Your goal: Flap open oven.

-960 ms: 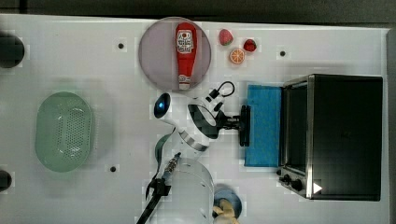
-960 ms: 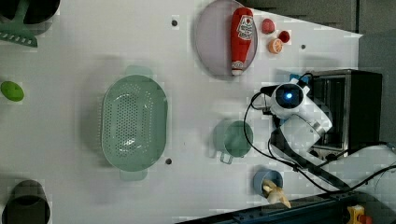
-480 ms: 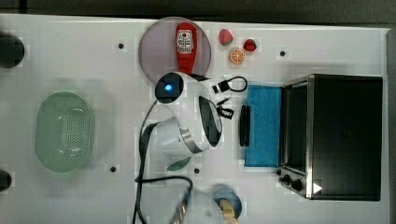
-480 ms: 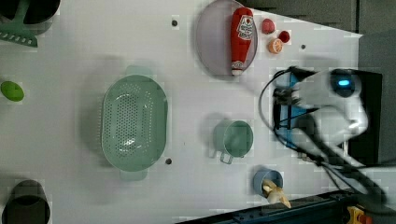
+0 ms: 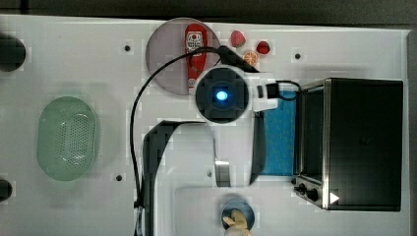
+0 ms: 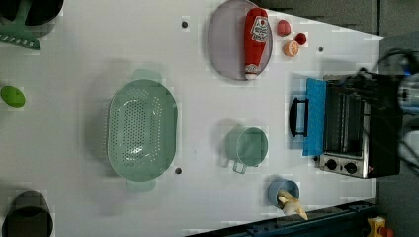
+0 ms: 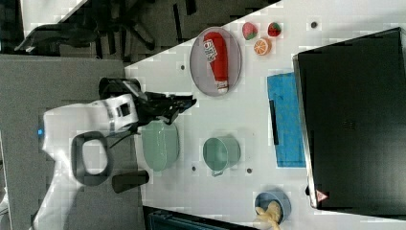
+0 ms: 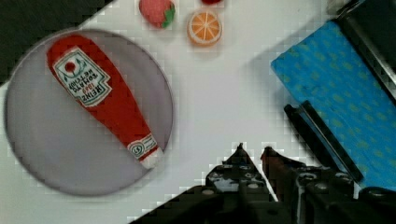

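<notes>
While the oven stands at the bench's edge with its blue door flapped down (handle outermost), the gripper hangs apart, fingers seemingly near together, holding nothing.

Oven: matt black casing, silvery metal front frame, opaque blue door lying open, dark smooth handle. Desk: smooth white, slight sheen. Ketchup bottle: soft-looking red cloth with a printed label, on a smooth grey plate. Colander: pale green perforated plastic, matt.
</notes>
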You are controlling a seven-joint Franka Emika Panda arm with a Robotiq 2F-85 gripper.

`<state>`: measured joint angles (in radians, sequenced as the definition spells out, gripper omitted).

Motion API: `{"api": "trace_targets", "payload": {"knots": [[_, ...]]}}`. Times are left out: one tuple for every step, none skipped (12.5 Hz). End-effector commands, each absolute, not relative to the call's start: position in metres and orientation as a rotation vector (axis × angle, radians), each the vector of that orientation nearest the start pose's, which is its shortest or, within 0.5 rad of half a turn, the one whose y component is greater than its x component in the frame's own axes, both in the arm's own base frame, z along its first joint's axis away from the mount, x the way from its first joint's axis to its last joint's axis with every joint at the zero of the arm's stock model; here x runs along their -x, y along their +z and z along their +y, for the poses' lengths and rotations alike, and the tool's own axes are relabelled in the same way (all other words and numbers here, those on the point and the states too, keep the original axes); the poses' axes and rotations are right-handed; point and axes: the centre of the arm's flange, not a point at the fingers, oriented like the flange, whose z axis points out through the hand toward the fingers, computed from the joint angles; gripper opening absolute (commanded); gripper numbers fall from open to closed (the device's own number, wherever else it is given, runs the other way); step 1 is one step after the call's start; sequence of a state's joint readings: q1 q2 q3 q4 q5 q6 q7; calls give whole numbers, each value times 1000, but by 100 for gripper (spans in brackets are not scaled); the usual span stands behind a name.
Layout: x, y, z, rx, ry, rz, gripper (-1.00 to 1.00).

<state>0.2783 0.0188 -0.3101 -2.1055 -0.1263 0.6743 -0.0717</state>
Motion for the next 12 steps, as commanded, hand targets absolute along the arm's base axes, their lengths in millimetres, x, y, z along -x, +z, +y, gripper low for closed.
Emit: {"api": "trace_targets", "payload": {"knots": [[-539, 456, -39, 2911, -98, 1221, -65], [-531, 480, -38, 2907, -77, 1216, -65], [-521, 500, -40, 2907, -28, 1222, -65], [-512, 517, -43, 2906, 10, 1229, -65], [-505, 534, -44, 2895, 37, 1253, -65], [-498, 546, -46, 2873, 67, 1309, -65], [-493, 555, -47, 2850, 78, 1360, -65], [-491, 561, -48, 2843, 65, 1364, -65], [-490, 564, -46, 2842, 53, 1356, -65], [-490, 565, -45, 2842, 50, 1353, -65], [-490, 565, -45, 2842, 50, 1353, -65], [-490, 565, -45, 2842, 52, 1354, -65]]}}
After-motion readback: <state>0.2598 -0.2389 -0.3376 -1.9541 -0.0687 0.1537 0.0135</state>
